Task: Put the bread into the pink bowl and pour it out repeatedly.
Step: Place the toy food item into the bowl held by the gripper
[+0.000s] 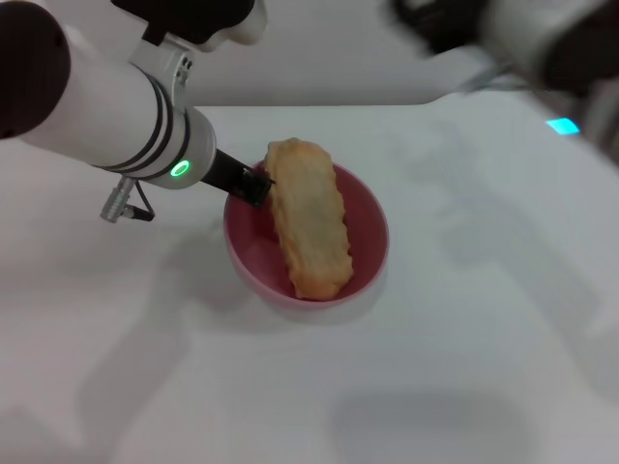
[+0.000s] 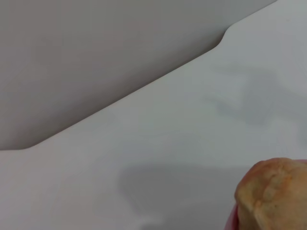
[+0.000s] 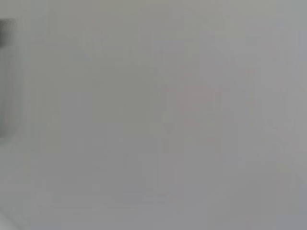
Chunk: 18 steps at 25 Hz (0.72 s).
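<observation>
The bread (image 1: 309,217) lies plain golden-tan side up across the pink bowl (image 1: 375,232), one end sticking out over the far rim. The bowl stands on the white table in the middle of the head view. My left gripper (image 1: 256,186) is at the bowl's left rim, right beside the bread's far end. In the left wrist view that bread (image 2: 276,191) end shows close up, with a sliver of the pink bowl (image 2: 233,221) beside it. My right arm (image 1: 542,34) hangs raised and blurred at the back right, away from the bowl.
The white table (image 1: 464,367) spreads all around the bowl. Its far edge (image 2: 144,88) meets a grey wall. A small cyan light patch (image 1: 562,126) lies at the far right.
</observation>
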Each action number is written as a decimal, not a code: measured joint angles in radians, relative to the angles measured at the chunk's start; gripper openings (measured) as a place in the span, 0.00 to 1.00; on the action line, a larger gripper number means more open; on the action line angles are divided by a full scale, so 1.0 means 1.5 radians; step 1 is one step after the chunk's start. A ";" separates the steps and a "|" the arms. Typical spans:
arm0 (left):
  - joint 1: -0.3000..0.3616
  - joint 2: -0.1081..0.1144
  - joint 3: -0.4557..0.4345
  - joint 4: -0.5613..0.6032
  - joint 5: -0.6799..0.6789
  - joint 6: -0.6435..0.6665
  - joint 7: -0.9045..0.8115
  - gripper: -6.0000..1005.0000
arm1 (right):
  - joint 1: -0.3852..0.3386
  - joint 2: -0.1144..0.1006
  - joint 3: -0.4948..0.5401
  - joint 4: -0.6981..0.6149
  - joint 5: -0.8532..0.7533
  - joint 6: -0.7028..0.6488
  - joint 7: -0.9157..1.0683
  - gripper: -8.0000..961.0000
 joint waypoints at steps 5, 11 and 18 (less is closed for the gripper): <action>-0.001 -0.001 0.002 -0.011 -0.002 0.002 0.000 0.07 | -0.100 0.001 0.068 0.077 -0.054 -0.263 -0.004 0.67; -0.006 -0.002 0.003 -0.017 -0.020 0.004 0.001 0.07 | -0.163 0.002 0.099 0.271 -0.051 -0.583 -0.005 0.66; -0.009 -0.002 0.004 -0.021 -0.073 0.003 0.000 0.07 | -0.200 0.003 0.053 0.359 0.078 -0.681 -0.061 0.66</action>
